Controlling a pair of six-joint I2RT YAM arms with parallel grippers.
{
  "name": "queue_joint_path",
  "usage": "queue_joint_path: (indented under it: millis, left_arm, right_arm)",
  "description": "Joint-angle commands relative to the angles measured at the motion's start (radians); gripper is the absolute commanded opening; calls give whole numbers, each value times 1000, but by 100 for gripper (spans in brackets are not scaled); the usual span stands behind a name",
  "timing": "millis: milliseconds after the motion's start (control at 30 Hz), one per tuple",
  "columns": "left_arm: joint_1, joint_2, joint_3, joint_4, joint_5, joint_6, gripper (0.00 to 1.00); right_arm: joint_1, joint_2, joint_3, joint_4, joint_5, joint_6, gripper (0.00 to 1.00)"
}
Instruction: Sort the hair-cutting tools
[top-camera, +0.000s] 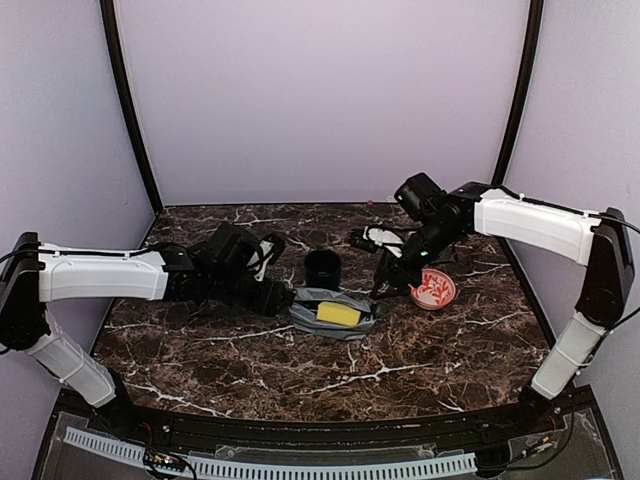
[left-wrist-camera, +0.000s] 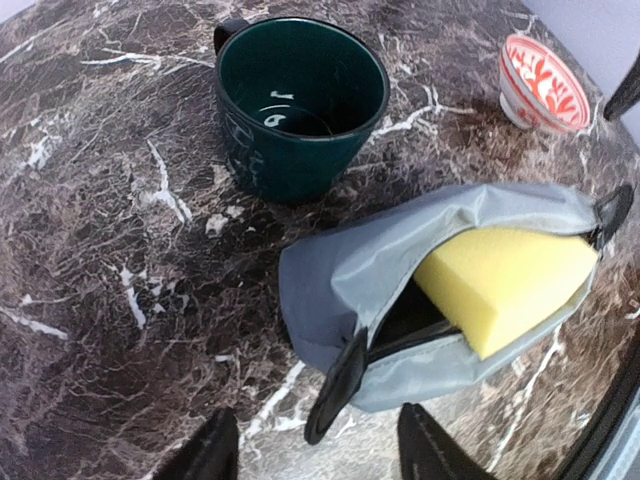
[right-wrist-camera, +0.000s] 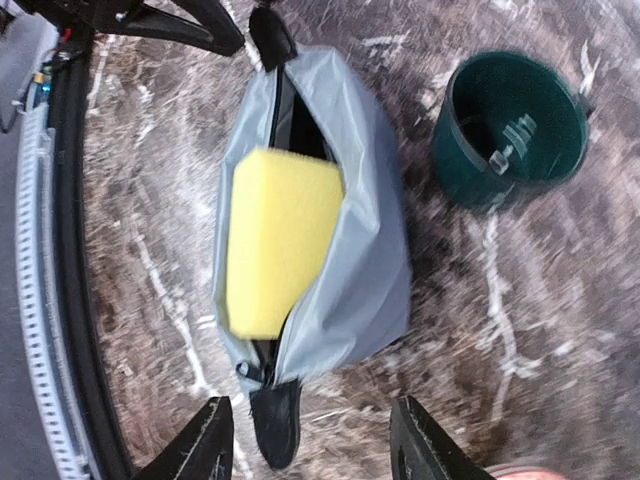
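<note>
Left gripper (left-wrist-camera: 315, 450) apart, empty; pouch (left-wrist-camera: 330, 290) with sponge (left-wrist-camera: 505, 280) just ahead, cup (left-wrist-camera: 300, 100) beyond. Right gripper (right-wrist-camera: 310, 440) apart, empty, pouch's tab seen between its fingers.

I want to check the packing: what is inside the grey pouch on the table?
A yellow sponge fills the open mouth of the grey pouch and sticks out. Under it only a dark gap shows; the fabric covers the rest.
</note>
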Motion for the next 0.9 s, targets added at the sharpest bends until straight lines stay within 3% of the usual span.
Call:
queue_joint_path:
  millis: [0,33,67,100,133,333,467,600,733,867]
  left_arm:
    - [40,20,-9,95,113,-18,46]
    - [44,24,-8,101,128,-17,43]
    - [46,27,-7,108,141,-17,41]
    - [48,32,-7,111,153,-19,40]
    - [48,35,-6,108,160,-21,40]
    - [50,38,-32,122,182,-34,40]
    - [50,36,-45,144,209,-50,33]
    - [50,32,-59,164,229,-60,20]
    - [49,28,-72,181,244,-69,15]
    - [50,26,-83,200,258,-71,9]
  right_arm:
    - [51,-24,83,81,274,21,56]
    - [49,-29,79,114,283,39,60]
    - [49,-37,62,163,290,58,72]
    - [49,-40,51,198,285,70,94]
    - [48,-35,48,208,256,67,99]
    - [80,62,77,151,4,45,99]
    - [136,152,111,75,-6,12,99]
    - [149,201,129,86,21,34,98]
    - [150,246,158,101,69,64,96]
    - [149,309,201,86,56,89,86]
